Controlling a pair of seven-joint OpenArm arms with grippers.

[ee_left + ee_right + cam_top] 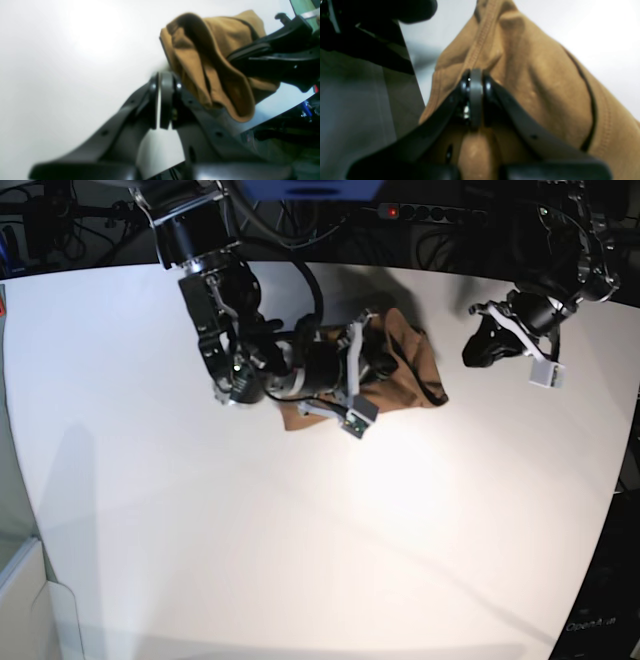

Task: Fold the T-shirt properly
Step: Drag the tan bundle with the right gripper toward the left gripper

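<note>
Right gripper [476,100] fingers pinch the bunched T-shirt [400,370]; left gripper [162,100] closed, empty; next, spread it across the worktop [300,520].

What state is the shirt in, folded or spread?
Bunched, neither: the T-shirt hangs as a crumpled bunch with loose folds over the table, right gripper holding it.

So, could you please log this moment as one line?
shirt: bunched, held up over table | right tool: shut on shirt | left tool: shut, empty, beside shirt
</note>
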